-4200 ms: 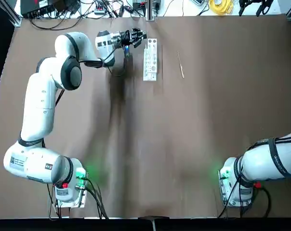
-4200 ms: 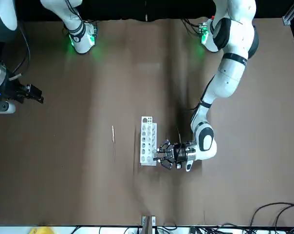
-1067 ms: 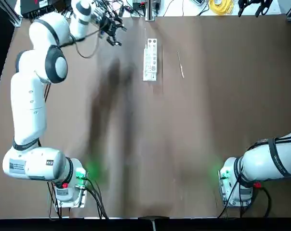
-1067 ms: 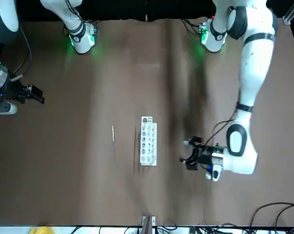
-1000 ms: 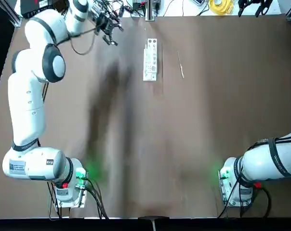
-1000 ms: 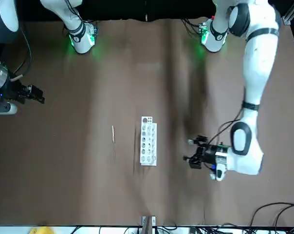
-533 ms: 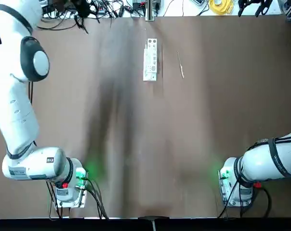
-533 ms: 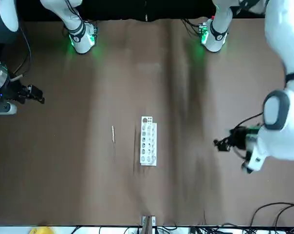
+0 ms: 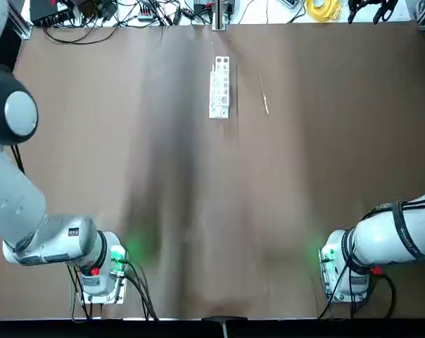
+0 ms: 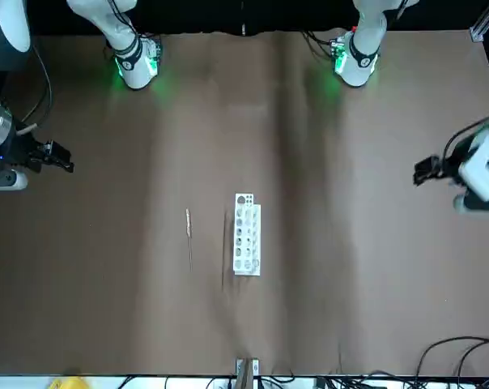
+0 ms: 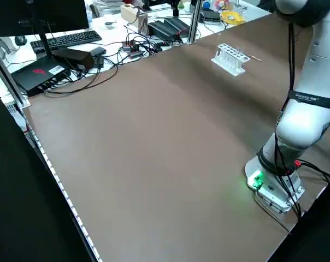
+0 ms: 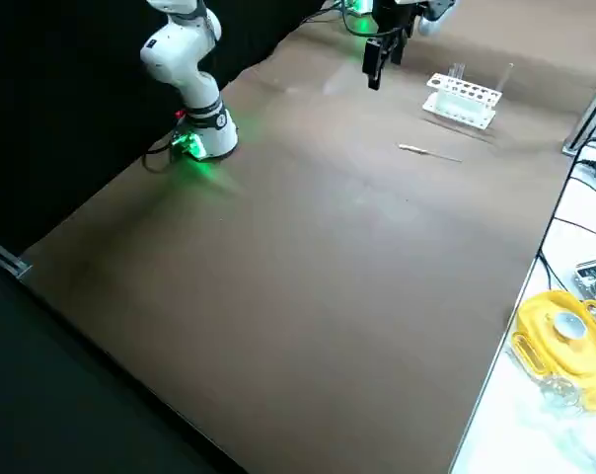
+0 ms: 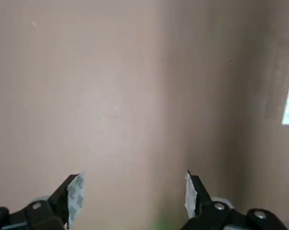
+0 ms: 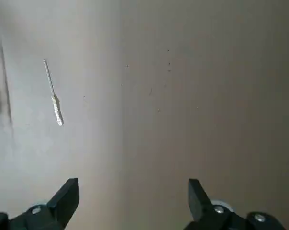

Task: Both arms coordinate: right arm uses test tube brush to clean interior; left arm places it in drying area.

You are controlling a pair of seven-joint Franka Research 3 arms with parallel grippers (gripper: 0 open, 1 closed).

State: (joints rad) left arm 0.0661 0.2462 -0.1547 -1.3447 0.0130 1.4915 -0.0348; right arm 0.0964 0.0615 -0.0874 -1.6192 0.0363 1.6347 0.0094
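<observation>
The drying area, a small white rack (image 9: pixel 220 87) with a row of holes, stands near the table's far edge. Just to its right lies the thin pale test tube brush (image 9: pixel 264 95), which the right wrist view (image 14: pixel 53 97) shows on bare table. My left gripper (image 10: pixel 427 170) hangs over the table's left side, well away from the rack, open and empty (image 13: pixel 132 191). My right gripper (image 10: pixel 50 156) is held out at the table's right side, open (image 14: pixel 131 194), holding nothing, with the brush far off.
The brown table (image 9: pixel 269 211) has both green-lit arm bases (image 9: pixel 117 255) (image 9: pixel 332 257) at its near edge. Cables and electronics (image 9: pixel 93 10) and a yellow object (image 9: pixel 324 7) lie beyond the far edge. A keyboard (image 11: pixel 66 39) sits on a side desk.
My left arm has drawn back from beside the rack and swung out to the table's left side, with its gripper empty. The right arm, rack and brush have not moved.
</observation>
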